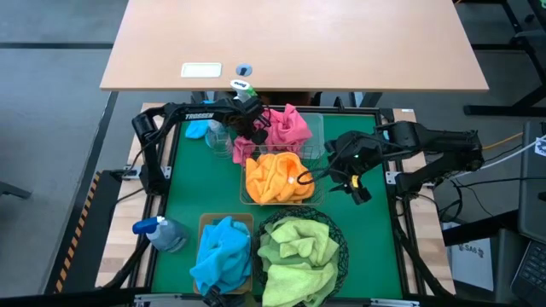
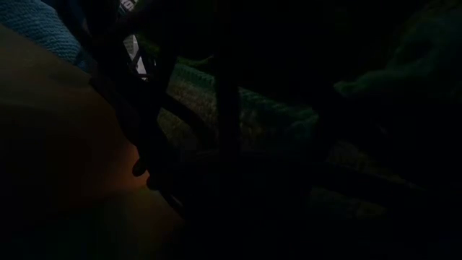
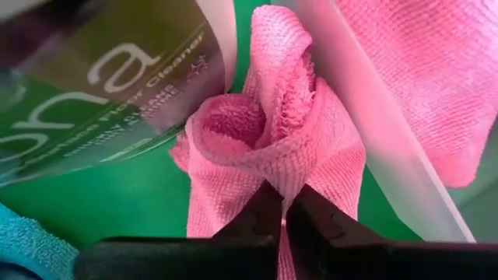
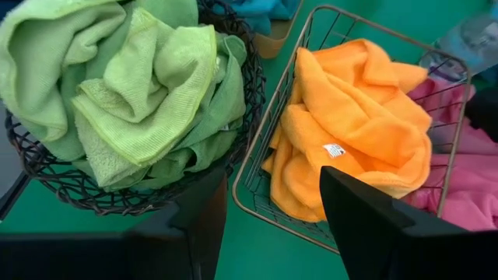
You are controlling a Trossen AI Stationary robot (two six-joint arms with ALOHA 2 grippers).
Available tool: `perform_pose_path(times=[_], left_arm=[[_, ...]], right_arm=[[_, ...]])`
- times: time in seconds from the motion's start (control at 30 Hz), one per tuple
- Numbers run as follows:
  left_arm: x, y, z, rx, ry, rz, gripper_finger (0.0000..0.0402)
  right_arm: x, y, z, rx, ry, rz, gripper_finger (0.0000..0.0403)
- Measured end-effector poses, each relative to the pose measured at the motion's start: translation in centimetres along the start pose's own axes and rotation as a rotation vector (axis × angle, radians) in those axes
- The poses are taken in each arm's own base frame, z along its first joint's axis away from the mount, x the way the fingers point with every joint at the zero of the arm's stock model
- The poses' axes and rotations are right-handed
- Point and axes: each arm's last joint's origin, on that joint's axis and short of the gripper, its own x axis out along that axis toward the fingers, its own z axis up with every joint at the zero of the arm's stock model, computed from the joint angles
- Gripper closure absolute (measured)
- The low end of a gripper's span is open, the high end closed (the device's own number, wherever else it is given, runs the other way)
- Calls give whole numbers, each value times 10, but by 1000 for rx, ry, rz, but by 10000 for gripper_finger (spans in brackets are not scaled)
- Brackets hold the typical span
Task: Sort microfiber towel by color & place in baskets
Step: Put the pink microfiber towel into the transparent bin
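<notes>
From above, starting at the left, we see the blue towels in the tan bin at the near edge, with a spray bottle beside it. The left gripper sits at the far side, at the edge of the clear basket of pink towels. Only its wrist view shows the grip: the jaws are pinched together on a fold of pink towel, a labelled bottle just beyond them. Next comes the wire basket of orange towels, then the round black basket of green towels. The right gripper hovers just right of the orange towels, fingers apart and empty. The low view is nearly black; we can perhaps make out basket wires.
</notes>
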Motion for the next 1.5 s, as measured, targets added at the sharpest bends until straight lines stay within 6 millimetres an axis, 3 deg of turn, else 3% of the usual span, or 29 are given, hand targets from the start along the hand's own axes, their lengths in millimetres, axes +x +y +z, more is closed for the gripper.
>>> perform_pose_path(times=[0.27,0.63,0.87,1.1,1.3,1.5], left_arm=[[-26,0,1,-4,-48,-40,399],[-102,-7,-7,-30,-219,-199,401],[-157,-13,-10,-34,-455,-342,401],[-207,-24,-1,-30,-799,-591,401],[-214,-33,7,21,-951,-636,401],[-180,-48,14,90,-894,-543,401]], right_arm=[[-16,4,-4,-8,-43,-14,198],[17,6,-27,-25,-3,7,198],[32,6,-36,-30,-25,-1,198],[37,4,-32,-41,-80,-20,198],[38,3,-29,-45,-102,-27,198],[38,3,-30,-45,-99,-26,198]])
